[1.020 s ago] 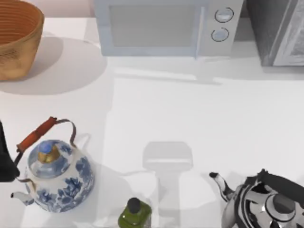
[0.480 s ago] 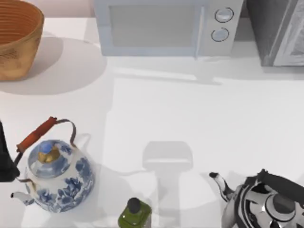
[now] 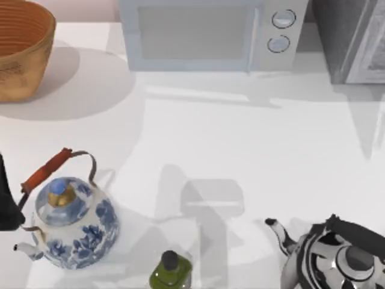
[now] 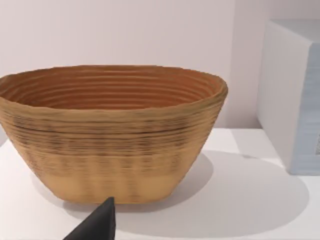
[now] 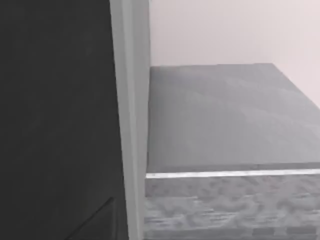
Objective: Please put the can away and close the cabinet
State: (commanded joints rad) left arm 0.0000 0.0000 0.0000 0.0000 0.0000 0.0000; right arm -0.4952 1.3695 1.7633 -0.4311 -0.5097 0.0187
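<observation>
- Top view: the cabinet (image 3: 355, 42) sits in the upper right, beside the microwave (image 3: 210, 33), with the wicker basket (image 3: 21, 48) in the upper left.
- Low on the table (image 3: 240, 138): blue-and-white kettle (image 3: 72, 223), green bottle (image 3: 171, 271), silver kettle (image 3: 337, 256).
- Left wrist view looks at the basket side-on; its rim hides the floor.
- Left end effector (image 4: 97, 225), parked at the left edge: grip state, cannot tell.
- Right wrist view alone looks over the cabinet's grey top (image 5: 225, 115).
- Right end effector (image 5: 95, 222), a faint tip at the cabinet: cannot tell.

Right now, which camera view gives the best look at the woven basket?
The left wrist view: the woven basket appears whole, side-on, with rim, ribbed wall and inside visible. The top view catches part of it at the table's far left corner. The right wrist view faces grey cabinet panels.
</observation>
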